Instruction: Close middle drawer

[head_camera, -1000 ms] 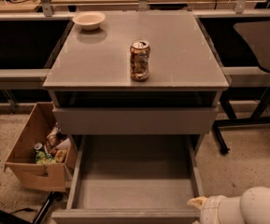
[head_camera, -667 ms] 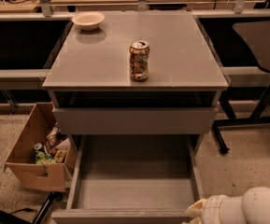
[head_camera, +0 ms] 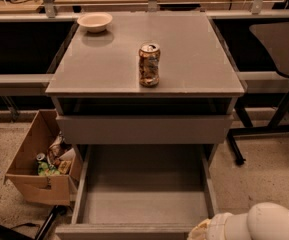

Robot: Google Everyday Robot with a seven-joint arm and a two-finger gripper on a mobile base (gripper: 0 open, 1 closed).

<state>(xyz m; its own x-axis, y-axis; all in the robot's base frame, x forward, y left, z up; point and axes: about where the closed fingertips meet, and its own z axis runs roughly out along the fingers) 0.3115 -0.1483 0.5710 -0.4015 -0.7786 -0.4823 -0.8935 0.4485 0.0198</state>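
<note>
The middle drawer (head_camera: 144,204) is pulled far out of the grey cabinet, showing its bare grey inside. Its plain front (head_camera: 129,231) lies at the bottom edge of the camera view. Above it, a slimmer grey drawer front (head_camera: 144,129) stands slightly out under the cabinet top. My gripper (head_camera: 200,230) is at the bottom right, on the end of the white arm (head_camera: 264,224). It is right by the right end of the open drawer's front. Whether it touches the front is hidden.
A drink can (head_camera: 149,64) and a pale bowl (head_camera: 94,21) stand on the cabinet top (head_camera: 194,49). A cardboard box (head_camera: 39,169) with rubbish sits on the floor to the left. A black chair base (head_camera: 264,129) stands to the right.
The arm's end has moved a little left and down, closer to the right end of the open drawer's front. The drawer has not visibly moved.
</note>
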